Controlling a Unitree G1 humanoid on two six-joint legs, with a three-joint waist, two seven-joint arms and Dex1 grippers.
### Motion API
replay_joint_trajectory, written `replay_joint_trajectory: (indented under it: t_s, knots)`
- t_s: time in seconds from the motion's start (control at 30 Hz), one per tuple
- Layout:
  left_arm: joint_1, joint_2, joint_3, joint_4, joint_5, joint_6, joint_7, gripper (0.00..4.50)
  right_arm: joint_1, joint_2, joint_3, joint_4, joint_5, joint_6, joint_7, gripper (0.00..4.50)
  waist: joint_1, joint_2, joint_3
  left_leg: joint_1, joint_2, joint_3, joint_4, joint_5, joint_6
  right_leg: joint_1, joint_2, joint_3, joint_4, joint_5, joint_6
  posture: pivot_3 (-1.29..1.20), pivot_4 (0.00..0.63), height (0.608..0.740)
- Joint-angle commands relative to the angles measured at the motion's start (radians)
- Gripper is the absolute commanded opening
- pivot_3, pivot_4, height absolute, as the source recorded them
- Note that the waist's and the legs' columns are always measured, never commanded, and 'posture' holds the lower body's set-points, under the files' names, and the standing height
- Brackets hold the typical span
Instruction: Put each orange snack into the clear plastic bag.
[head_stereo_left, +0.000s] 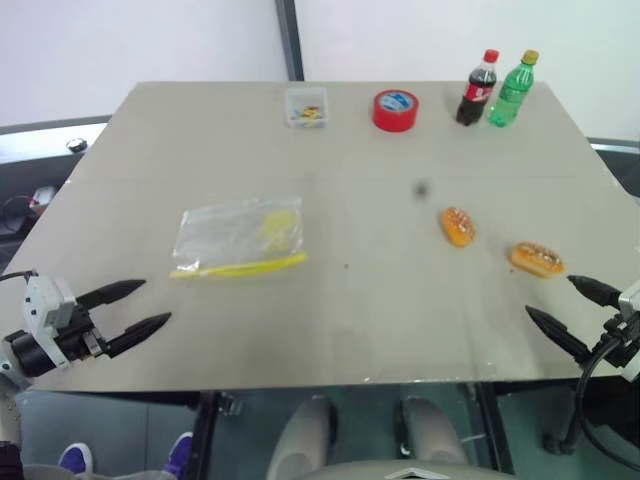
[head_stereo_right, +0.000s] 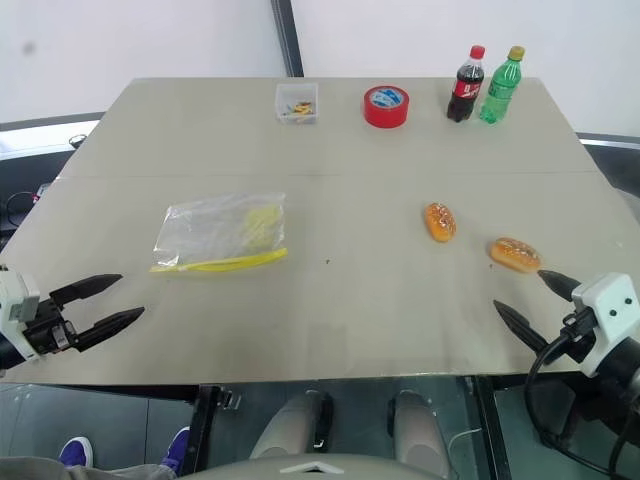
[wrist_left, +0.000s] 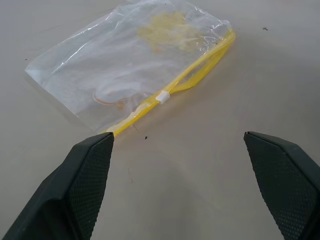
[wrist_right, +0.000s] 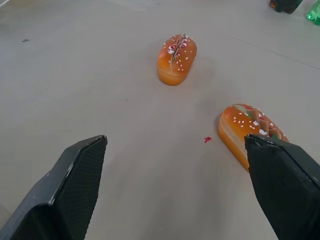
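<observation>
Lab: bare test table (head_stereo_left: 330, 330), white walls (head_stereo_left: 140, 40)

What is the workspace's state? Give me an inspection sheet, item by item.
Surface: grey table, a few dark specks.
Job's things: two orange snacks lie loose on the robot's right; clear plastic bag lies flat on its left, yellow seal toward the robot.
Clutter: small clear box, red tape roll, cola bottle, green bottle along the far edge.
Grippers: left gripper and right gripper open, holding nothing.
Cables: black cable beside the right wrist.
Surroundings: white wall.
</observation>
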Motion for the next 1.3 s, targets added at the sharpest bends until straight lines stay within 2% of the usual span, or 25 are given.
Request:
replay_joint_trajectory:
  t_s: [0.03, 0.3, 0.43, 0.53, 0.6, 0.7, 0.87, 1.1, 1.23, 1.3]
  knots:
    - [-0.004, 0.002, 0.008, -0.041, -0.019, 0.017, 0.011, 4.41, 0.003, 0.006, -0.007, -0.032, 0.012, -0.007, -0.003, 4.5, 0.0, 0.0, 0.0, 0.0, 0.0, 0.0, 0.0, 0.0, 0.0, 0.0, 0.0, 0.0, 0.0, 0.0, 0.0, 0.0, 0.15, 0.74]
    - [-0.012, -0.037, 0.009, -0.128, -0.051, 0.144, 0.106, 4.41, -0.004, -0.004, 0.006, -0.007, -0.001, -0.047, 0.034, 4.5, -0.001, 0.0, 0.0, 0.0, 0.0, 0.0, 0.0, 0.0, 0.0, 0.0, 0.001, 0.0, 0.0, 0.0, 0.0, 0.0, 0.15, 0.74]
    - [-0.043, -0.032, 0.033, -0.166, -0.099, 0.324, 0.232, 4.41, -0.061, -0.036, 0.042, -0.031, -0.004, -0.049, 0.047, 4.5, -0.002, 0.0, 0.0, 0.001, 0.0, 0.0, 0.0, 0.0, 0.0, 0.0, 0.001, 0.0, 0.001, 0.0, 0.0, 0.0, 0.15, 0.74]
    - [-0.058, 0.01, 0.028, -0.187, -0.096, 0.533, 0.378, 4.41, -0.133, -0.052, 0.11, -0.085, -0.047, -0.049, 0.007, 4.5, -0.005, 0.0, 0.0, 0.001, 0.0, 0.0, 0.001, 0.0, 0.0, 0.0, 0.002, 0.0, 0.002, 0.0, 0.001, 0.0, 0.15, 0.74]
    - [-0.079, 0.074, -0.029, -0.177, -0.025, 0.618, 0.435, 4.41, -0.199, -0.063, 0.193, -0.119, -0.088, -0.046, -0.013, 4.5, -0.007, -0.001, 0.0, 0.002, 0.0, 0.0, 0.001, 0.0, 0.0, 0.0, 0.004, 0.0, 0.003, 0.0, 0.001, 0.0, 0.15, 0.74]
    - [-0.249, 0.152, -0.11, 0.004, -0.023, 0.776, 0.397, 4.41, -0.356, -0.047, 0.367, -0.14, -0.095, -0.025, -0.017, 4.5, -0.003, -0.002, 0.001, 0.001, 0.0, -0.002, 0.002, 0.0, 0.0, 0.0, 0.006, -0.002, 0.003, 0.0, 0.001, 0.0, 0.15, 0.74]
    - [-0.539, 0.135, -0.265, 0.271, 0.062, 0.838, 0.349, 4.41, -0.513, -0.011, 0.514, -0.111, -0.117, -0.018, -0.022, 4.5, 0.0, -0.002, 0.002, 0.0, -0.004, -0.004, 0.004, 0.0, 0.0, 0.001, 0.006, -0.004, 0.004, 0.0, 0.001, 0.0, 0.15, 0.74]
    - [-0.778, 0.046, -0.441, 0.526, 0.158, 0.884, 0.121, 4.41, -0.556, -0.002, 0.574, -0.104, -0.143, -0.018, -0.029, 4.5, 0.002, -0.001, 0.001, -0.002, -0.008, -0.004, 0.005, 0.0, 0.0, 0.0, 0.005, -0.005, 0.005, 0.0, 0.001, 0.0, 0.15, 0.74]
    - [-0.829, 0.038, -0.519, 0.555, 0.17, 0.979, -0.097, 4.41, -0.537, -0.015, 0.554, -0.118, -0.146, -0.014, -0.031, 4.5, -0.005, -0.001, 0.001, -0.003, -0.009, -0.002, 0.005, 0.0, 0.0, 0.001, 0.004, -0.006, 0.005, 0.0, 0.001, 0.0, 0.15, 0.74]
    - [-0.841, 0.029, -0.542, 0.569, 0.182, 1.004, -0.138, 4.41, -0.524, -0.019, 0.545, -0.123, -0.148, -0.012, -0.036, 4.5, -0.007, -0.001, 0.001, -0.003, -0.008, -0.002, 0.005, 0.0, 0.0, 0.0, 0.005, -0.006, 0.005, 0.0, 0.002, 0.0, 0.15, 0.74]
